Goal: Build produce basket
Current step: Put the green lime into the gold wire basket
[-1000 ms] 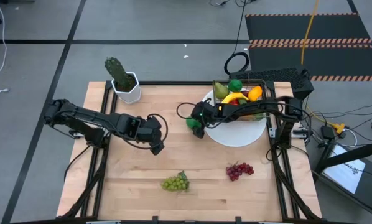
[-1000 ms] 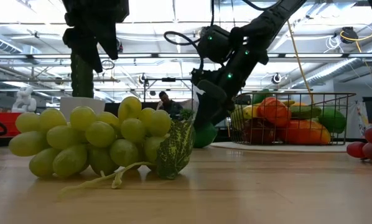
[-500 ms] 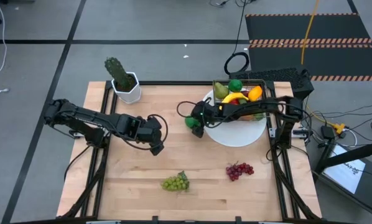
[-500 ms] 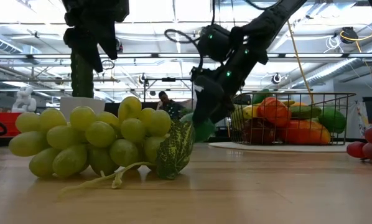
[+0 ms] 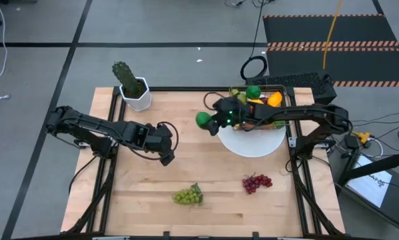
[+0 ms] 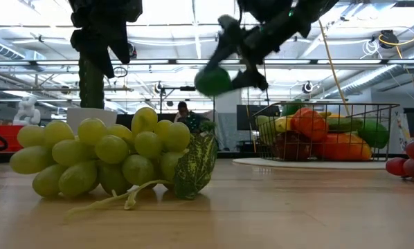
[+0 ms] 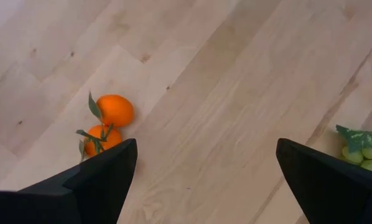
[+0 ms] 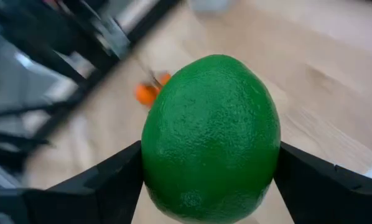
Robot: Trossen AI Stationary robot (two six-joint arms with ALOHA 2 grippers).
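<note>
Lifted: right pincer (image 5: 206, 121) clamps pebbly oval lime (image 5: 203, 119), probably above table | left pincer (image 5: 165, 159) open, idle

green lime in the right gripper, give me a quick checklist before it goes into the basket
1. Grip: round green lime sits between the right gripper's fingers: ok.
2. Lift: lime is off the wooden table in the low view: ok.
3. Position: lime is beside the square wire-mesh basket, not over it: not ok.
4. Room inside the basket: already well filled; free spot: cannot tell.
5. Left gripper open, apart above the table: ok.
6. Green grape bunch and red grape bunch lie off the path: ok.
</note>
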